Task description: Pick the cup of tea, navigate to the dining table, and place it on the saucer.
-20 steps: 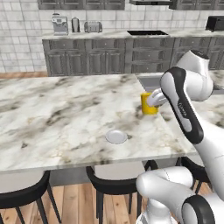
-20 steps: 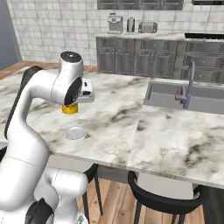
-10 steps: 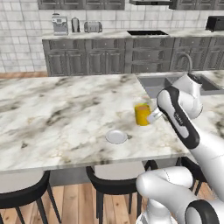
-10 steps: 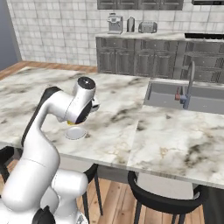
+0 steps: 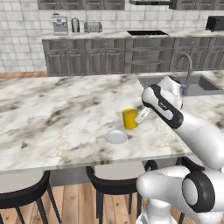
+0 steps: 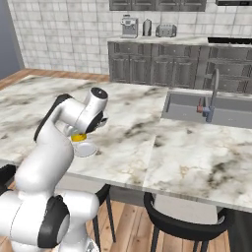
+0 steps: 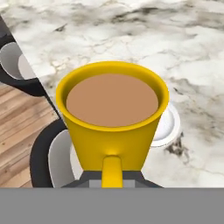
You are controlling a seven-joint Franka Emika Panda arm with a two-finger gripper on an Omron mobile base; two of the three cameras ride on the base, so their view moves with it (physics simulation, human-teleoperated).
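The cup of tea (image 5: pixel 128 118) is a yellow mug full of brown liquid, and my gripper (image 5: pixel 140 116) is shut on it from its right side, just over the dining table (image 5: pixel 52 118). In the hand view the cup of tea (image 7: pixel 112 120) sits close up with its handle (image 7: pixel 112 172) facing the camera. The pale saucer (image 5: pixel 116 136) lies on the marble just in front-left of the cup, apart from it. The saucer (image 7: pixel 169 125) peeks out behind the cup's right side in the hand view. My arm hides most of the cup (image 6: pixel 78 137) above the saucer (image 6: pixel 85 149).
Black stools (image 5: pixel 114 181) stand under the table's near edge. A sink with a faucet (image 5: pixel 188 72) is set into the top on the right. The grey-cabinet wall counter (image 5: pixel 109 57) with a coffee machine (image 5: pixel 59 23) runs along the back.
The arm has swung the cup left and down, from near the sink side toward the saucer. The saucer and the views have stayed still.
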